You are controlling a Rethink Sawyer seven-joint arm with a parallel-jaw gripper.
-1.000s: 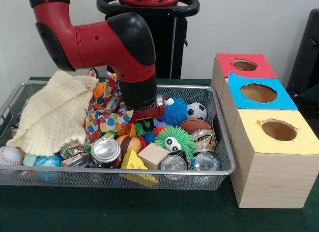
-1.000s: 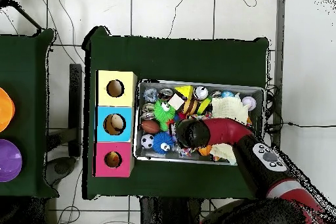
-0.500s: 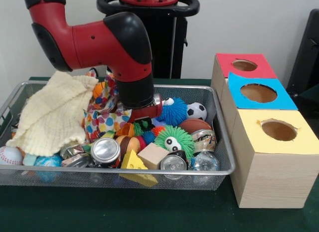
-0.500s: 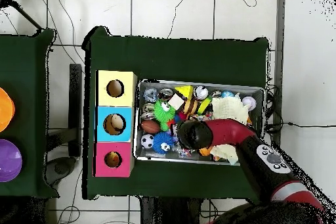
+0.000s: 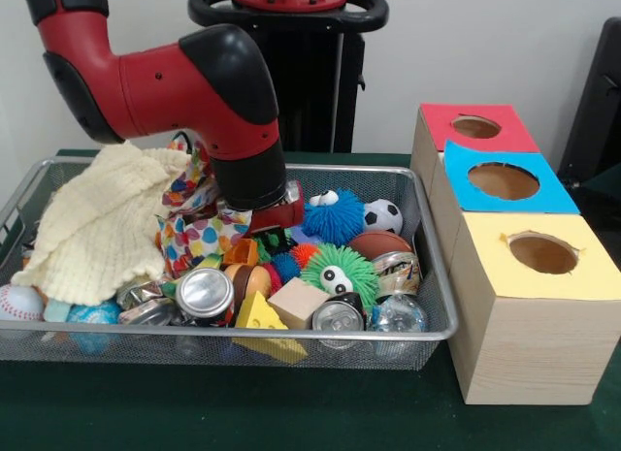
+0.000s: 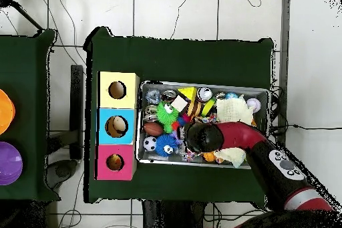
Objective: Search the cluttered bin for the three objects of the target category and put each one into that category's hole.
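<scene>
Front view: the wire bin (image 5: 427, 276) on the green table (image 5: 291, 422) is full of toys, balls, cans and cloth. The gripper (image 5: 262, 223) hangs low over the middle of the pile, just beside the blue spiky ball (image 5: 335, 216). It is shut, but I cannot tell if it holds anything. A green spiky ball (image 5: 340, 272) lies in front of it. Three boxes stand just beside the bin, with a red hole (image 5: 475, 127), a blue hole (image 5: 503, 181) and a yellow hole (image 5: 543, 253).

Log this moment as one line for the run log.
arm: low over bin middle | gripper: fingers hidden in clutter | boxes' holes: nothing seen inside
</scene>
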